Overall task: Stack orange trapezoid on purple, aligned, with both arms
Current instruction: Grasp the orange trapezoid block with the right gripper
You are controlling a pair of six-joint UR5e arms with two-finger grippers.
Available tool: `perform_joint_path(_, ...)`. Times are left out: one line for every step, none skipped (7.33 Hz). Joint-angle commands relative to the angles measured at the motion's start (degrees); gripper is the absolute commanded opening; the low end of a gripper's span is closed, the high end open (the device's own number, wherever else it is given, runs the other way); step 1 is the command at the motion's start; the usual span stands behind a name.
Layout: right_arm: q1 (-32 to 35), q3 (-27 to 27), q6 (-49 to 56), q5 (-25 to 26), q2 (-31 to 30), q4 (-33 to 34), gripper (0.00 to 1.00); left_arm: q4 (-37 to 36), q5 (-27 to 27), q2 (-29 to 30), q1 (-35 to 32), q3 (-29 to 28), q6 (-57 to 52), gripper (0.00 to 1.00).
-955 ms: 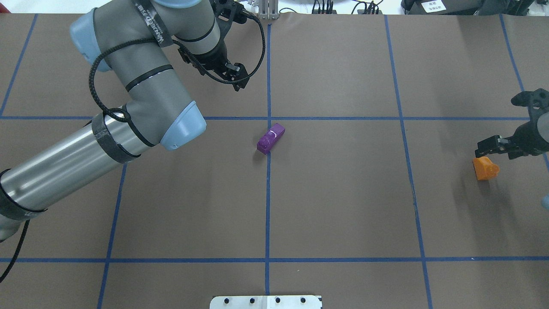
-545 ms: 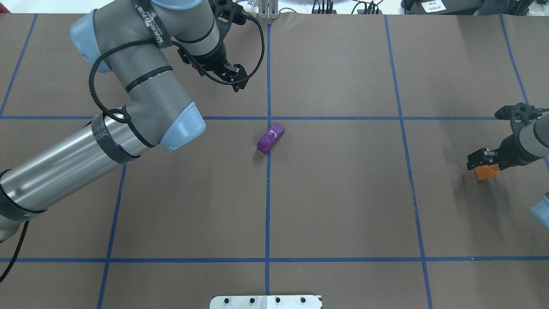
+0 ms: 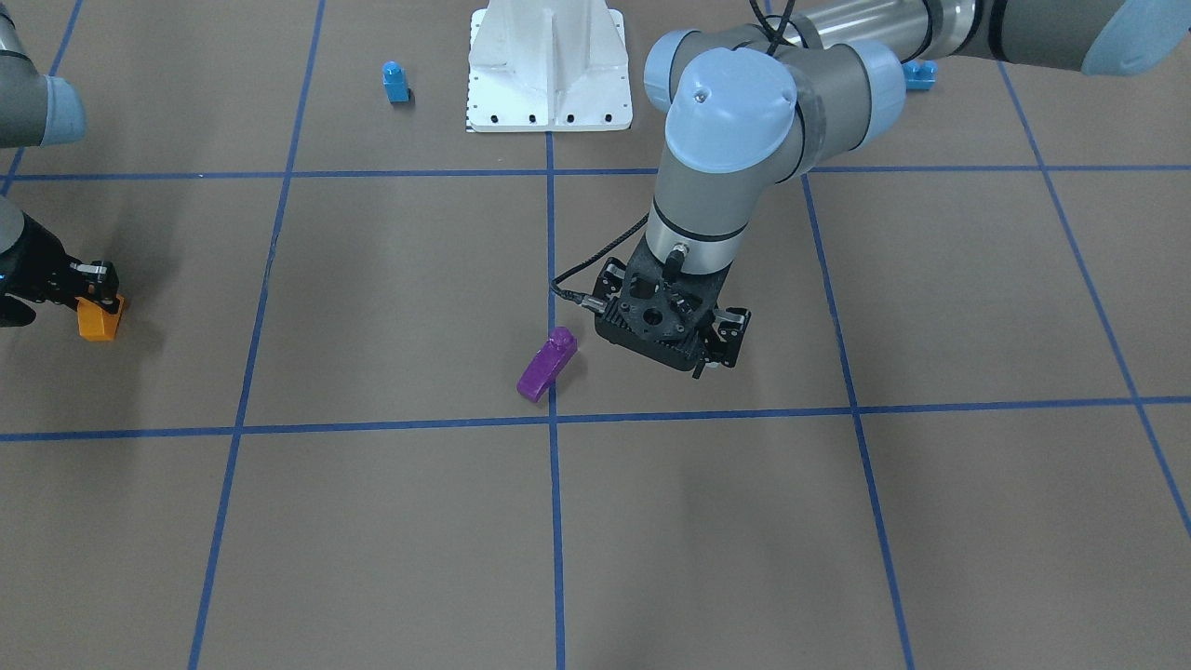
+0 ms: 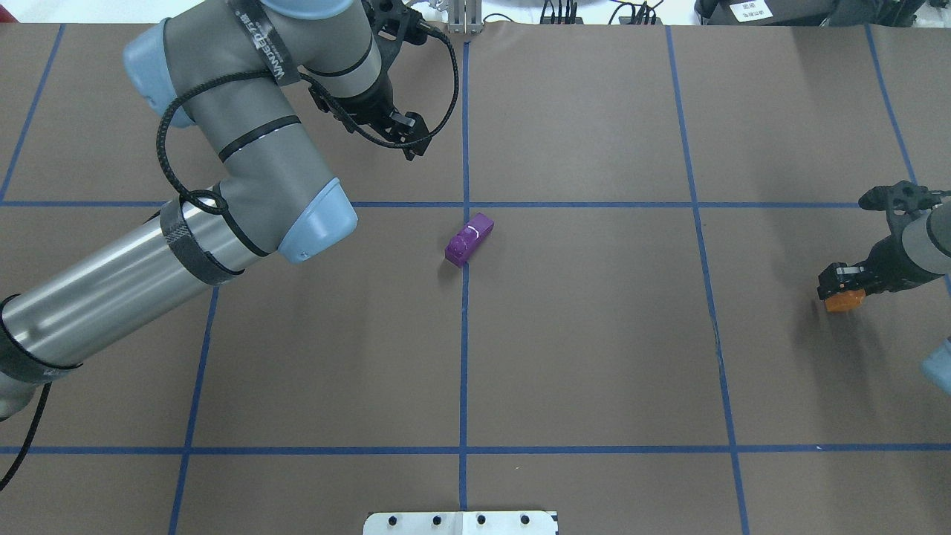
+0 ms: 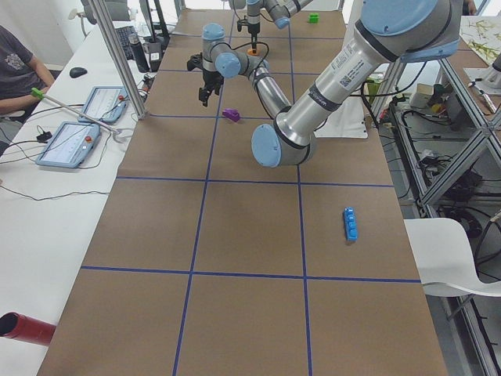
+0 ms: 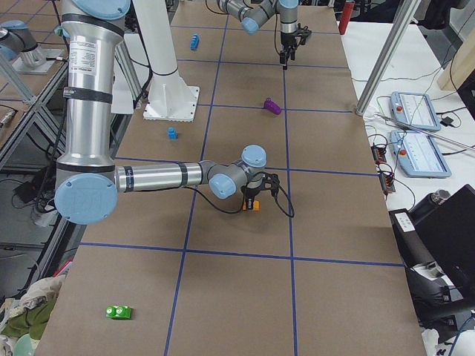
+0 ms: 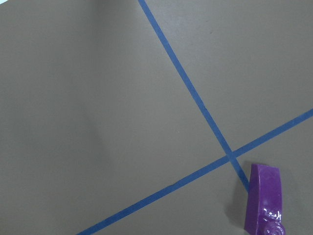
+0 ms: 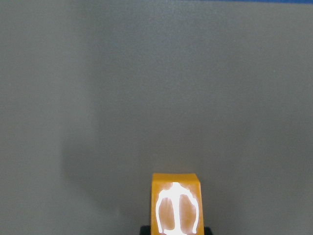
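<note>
The orange trapezoid [image 4: 845,302] rests on the table at the far right; it also shows in the front view [image 3: 96,321] and the right wrist view [image 8: 175,205]. My right gripper [image 4: 839,286] is low over it, with the jaws closing on its two sides. The purple block [image 4: 468,239] lies near the centre line, also in the front view [image 3: 547,365] and at the lower right of the left wrist view [image 7: 264,205]. My left gripper [image 4: 409,137] hovers beyond the purple block, apart from it, and looks open and empty.
A small blue single-stud block [image 3: 395,82] and the white base [image 3: 549,65] stand on the robot's side. A long blue brick [image 5: 351,223] lies near the left arm's base. A green block [image 6: 119,312] lies far out at the table's right end.
My right gripper came down from beside and above the orange trapezoid onto it and now covers most of it. The left arm and the purple block have hardly moved.
</note>
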State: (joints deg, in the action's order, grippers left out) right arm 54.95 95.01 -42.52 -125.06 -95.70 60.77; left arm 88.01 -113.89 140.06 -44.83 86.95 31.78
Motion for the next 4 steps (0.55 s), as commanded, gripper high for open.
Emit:
perform_joint_path(4.3,1.6,1.8,-2.9,0.3,0.7,0.0,0.1,0.0,-0.6,-0.2,1.3,0.0,1.0)
perform_joint_path(8.9,1.8,1.7,-10.1,1.4,2.1,0.0,0.1,0.0,-1.4,-0.2,1.6,-0.1,1.0)
perform_joint_path(12.5,1.8,1.7,-13.6,5.2,5.6,0.0,0.1,0.1,-3.9,-0.6,2.9,-1.0,1.0)
perform_joint_path(12.7,2.1,1.6,-14.1,9.3,9.1,0.0,0.1,-0.1,-5.3,-2.4,3.1,-3.3,1.0)
